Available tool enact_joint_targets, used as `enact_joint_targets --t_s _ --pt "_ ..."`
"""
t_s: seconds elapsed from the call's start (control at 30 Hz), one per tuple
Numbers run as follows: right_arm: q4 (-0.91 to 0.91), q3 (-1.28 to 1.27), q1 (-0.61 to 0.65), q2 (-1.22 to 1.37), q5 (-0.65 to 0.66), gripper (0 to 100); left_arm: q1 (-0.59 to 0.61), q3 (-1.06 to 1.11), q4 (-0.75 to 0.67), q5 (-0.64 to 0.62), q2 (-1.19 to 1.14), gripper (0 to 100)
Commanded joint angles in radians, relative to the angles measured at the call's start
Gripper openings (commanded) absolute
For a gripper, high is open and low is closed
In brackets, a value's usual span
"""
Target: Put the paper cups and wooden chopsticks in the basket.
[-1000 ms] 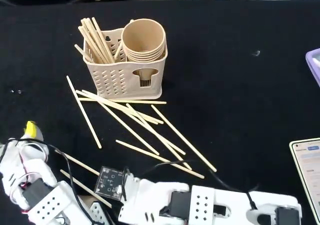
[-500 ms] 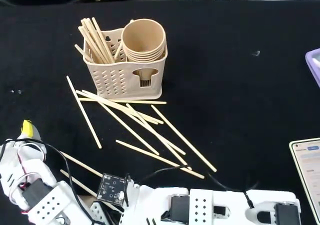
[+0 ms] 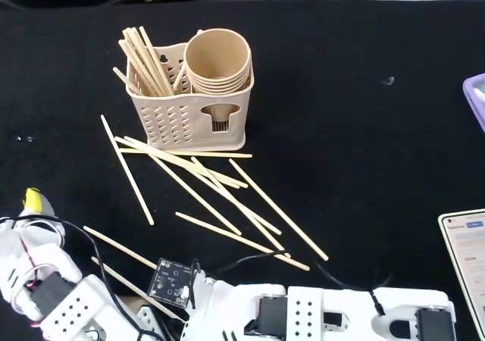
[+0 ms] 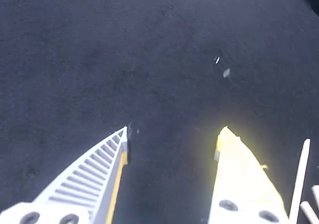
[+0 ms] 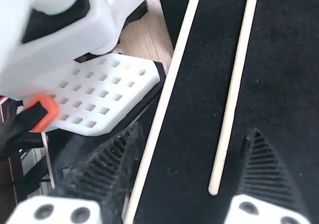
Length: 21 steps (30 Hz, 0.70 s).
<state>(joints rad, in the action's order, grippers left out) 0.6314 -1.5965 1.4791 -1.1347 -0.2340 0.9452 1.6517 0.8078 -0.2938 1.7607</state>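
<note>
- Left gripper (image 4: 174,134) is hovering over bare table (image 4: 99,45) at the near left corner, jaws spread wide, holding nothing.
- Right gripper (image 5: 187,154) is sitting low by the near edge, jaws spread. Two chopsticks (image 5: 232,99) are lying flat between them, not pinched; can't tell if touching.
- Cups (image 3: 218,57) are sitting stacked in the basket (image 3: 178,121), far left part of the table.
- More chopsticks are standing in the basket's other compartment.
- The rest are lying scattered between the basket and the near edge.
</note>
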Motion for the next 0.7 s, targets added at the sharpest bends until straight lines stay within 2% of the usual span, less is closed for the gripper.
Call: enact_joint_targets --t_s 0.0,0.2,0.37,0.53,0.67 --pt "0.015 0.093 -0.021 0.088 -0.011 31.5 0.012 -0.107 -0.043 -0.006 -0.11 29" --pt "0.006 0.24 -0.028 0.389 -0.012 31.5 0.013 -0.202 -0.157 -0.009 -0.437 29" --pt "0.017 0.363 -0.028 0.607 -0.077 31.2 0.019 -0.291 -0.181 -0.011 -0.652 29" --pt "0.078 0.444 -0.04 0.682 -0.074 31.2 0.021 -0.331 -0.18 -0.011 -0.741 29" --pt "0.049 0.452 -0.135 0.682 -0.072 31.1 0.022 -0.331 -0.175 -0.011 -0.741 29"
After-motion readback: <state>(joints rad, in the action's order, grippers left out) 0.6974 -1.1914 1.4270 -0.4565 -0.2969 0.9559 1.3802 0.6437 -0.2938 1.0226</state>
